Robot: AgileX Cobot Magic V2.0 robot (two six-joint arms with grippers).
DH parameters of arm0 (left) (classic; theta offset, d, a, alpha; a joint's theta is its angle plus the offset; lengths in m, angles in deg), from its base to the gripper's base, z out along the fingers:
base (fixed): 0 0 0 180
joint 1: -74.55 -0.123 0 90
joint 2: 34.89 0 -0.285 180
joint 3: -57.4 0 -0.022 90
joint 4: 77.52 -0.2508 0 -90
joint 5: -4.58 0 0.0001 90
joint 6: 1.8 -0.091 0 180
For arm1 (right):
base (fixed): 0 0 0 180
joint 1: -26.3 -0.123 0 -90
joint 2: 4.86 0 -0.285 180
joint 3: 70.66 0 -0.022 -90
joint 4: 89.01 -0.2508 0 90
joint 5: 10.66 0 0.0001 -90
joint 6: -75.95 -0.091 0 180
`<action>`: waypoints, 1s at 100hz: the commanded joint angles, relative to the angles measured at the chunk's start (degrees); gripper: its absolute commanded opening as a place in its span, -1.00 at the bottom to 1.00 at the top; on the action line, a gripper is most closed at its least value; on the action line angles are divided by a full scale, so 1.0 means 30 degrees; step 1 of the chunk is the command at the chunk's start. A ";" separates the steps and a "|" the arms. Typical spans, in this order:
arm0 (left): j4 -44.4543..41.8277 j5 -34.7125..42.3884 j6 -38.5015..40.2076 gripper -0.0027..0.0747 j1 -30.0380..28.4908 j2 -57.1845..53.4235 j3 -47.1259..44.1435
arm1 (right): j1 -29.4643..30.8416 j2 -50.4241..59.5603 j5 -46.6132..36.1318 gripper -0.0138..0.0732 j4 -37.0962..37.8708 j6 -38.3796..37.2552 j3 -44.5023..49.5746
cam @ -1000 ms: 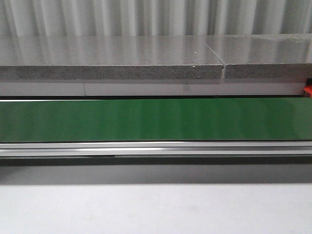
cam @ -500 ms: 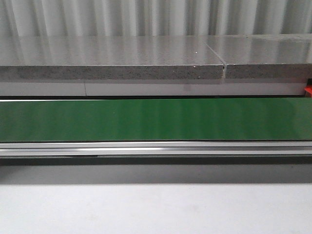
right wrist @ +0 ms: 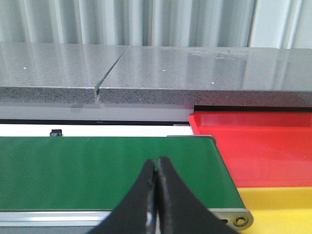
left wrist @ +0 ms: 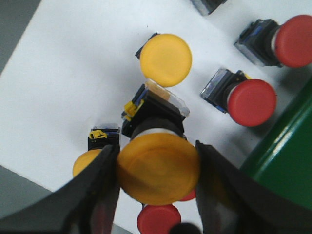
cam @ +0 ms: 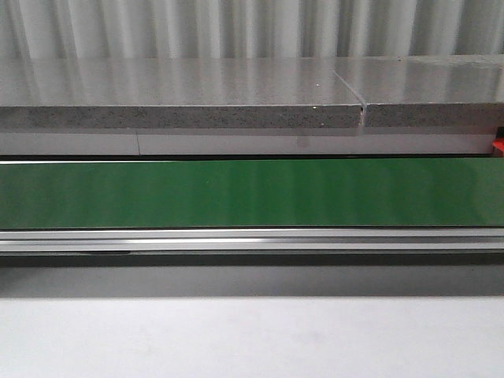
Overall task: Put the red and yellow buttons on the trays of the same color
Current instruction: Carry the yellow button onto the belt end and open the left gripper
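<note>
Nothing shifted in the front view since the earlier frames: same green conveyor belt (cam: 252,193), same grey stone ledge (cam: 173,94) behind it, no arm in sight there. Left gripper (left wrist: 157,170) clamped on a yellow button (left wrist: 157,168), one black finger (left wrist: 97,195) against each side of the round cap, black body of the button (left wrist: 155,114) pointing away from the wrist. Below the grip, on the white table (left wrist: 63,87): a second yellow button (left wrist: 165,59) just past the held one's body, a third yellow one (left wrist: 85,163) peeking out beside the finger, a small red button (left wrist: 158,219) under the held cap. Farther off, toward the green belt edge (left wrist: 282,161), two more red buttons (left wrist: 251,102) (left wrist: 295,34), lying on their sides, apart from each other. Right gripper (right wrist: 156,168) closed, tips pressed together, holding nothing, hovering above the near edge of the green belt (right wrist: 97,170). Beyond the belt's end, off to one side of those tips, a yellow tray (right wrist: 278,207) nearest, a red tray (right wrist: 258,146) just behind it, touching edge to edge, then the grey ledge (right wrist: 170,68) and corrugated wall (right wrist: 122,22).
</note>
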 commanded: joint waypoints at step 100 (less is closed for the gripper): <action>0.0978 -0.0890 -0.1462 -0.45 0.8009 -0.1233 0.0522 | 0.0096 0.0262 -0.1446 -0.77 0.0138 -0.0005 -0.0281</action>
